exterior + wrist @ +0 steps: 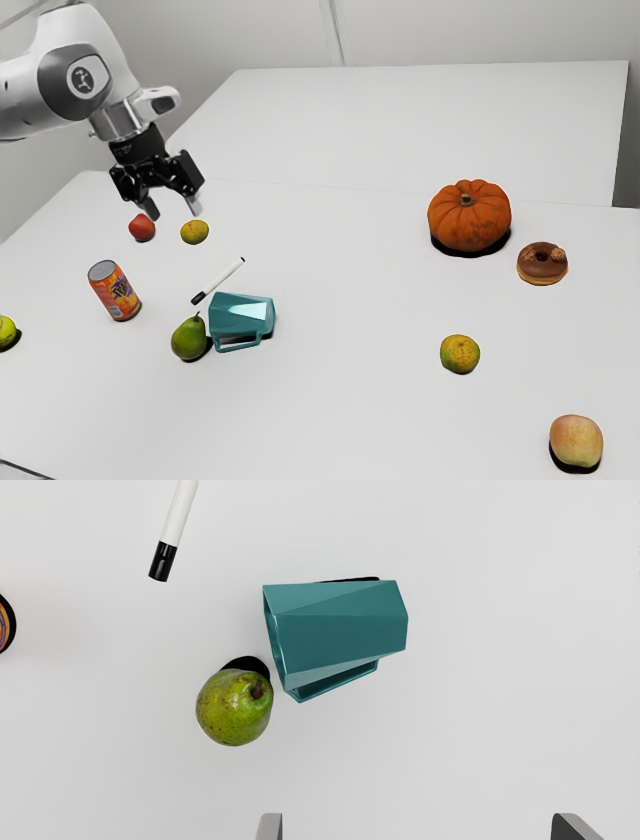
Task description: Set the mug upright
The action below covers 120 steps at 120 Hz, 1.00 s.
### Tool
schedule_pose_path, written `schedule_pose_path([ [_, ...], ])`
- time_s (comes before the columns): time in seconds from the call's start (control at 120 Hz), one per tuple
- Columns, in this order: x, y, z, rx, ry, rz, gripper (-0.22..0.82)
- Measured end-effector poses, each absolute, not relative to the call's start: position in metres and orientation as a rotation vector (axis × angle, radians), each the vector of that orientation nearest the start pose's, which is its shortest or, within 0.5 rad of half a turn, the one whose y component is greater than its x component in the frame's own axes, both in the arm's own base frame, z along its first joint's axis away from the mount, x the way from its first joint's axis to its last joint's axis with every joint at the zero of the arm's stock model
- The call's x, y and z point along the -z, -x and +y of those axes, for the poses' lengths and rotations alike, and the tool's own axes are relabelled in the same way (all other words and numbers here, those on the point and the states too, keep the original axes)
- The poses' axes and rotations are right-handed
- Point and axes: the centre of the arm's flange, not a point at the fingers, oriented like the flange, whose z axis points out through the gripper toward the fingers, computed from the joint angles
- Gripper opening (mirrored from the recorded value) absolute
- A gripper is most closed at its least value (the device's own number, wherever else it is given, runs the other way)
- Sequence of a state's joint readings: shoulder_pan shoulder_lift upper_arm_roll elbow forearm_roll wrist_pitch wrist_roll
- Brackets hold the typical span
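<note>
High above the table at the exterior view's upper left hangs the black gripper, well away from the mug. Its two fingers stand wide apart in the wrist view, so the gripper is open with nothing between them. The teal faceted mug lies on its side on the table. In the wrist view the mug has its mouth toward the side where the pear is, and its handle lies low along one side, close to the table.
A green pear stands close by the mug's mouth, with a marker just behind. A soda can, a red fruit and a small yellow-green fruit are nearby. Farther right are a pumpkin, a donut and a peach.
</note>
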<state>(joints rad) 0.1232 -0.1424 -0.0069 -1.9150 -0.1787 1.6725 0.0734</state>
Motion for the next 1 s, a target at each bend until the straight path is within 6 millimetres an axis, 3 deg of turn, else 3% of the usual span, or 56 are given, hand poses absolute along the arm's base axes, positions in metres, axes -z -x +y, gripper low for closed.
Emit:
schedule_pose_path([
  [0.242,-0.502,-0.503,0.069,-0.080,3.414,-0.117,0.58],
  [0.658,-0.426,-0.500,0.090,0.052,3.555,-0.095,0.58],
  [1.0,-0.374,-0.500,0.100,0.115,3.653,-0.087,0.58],
])
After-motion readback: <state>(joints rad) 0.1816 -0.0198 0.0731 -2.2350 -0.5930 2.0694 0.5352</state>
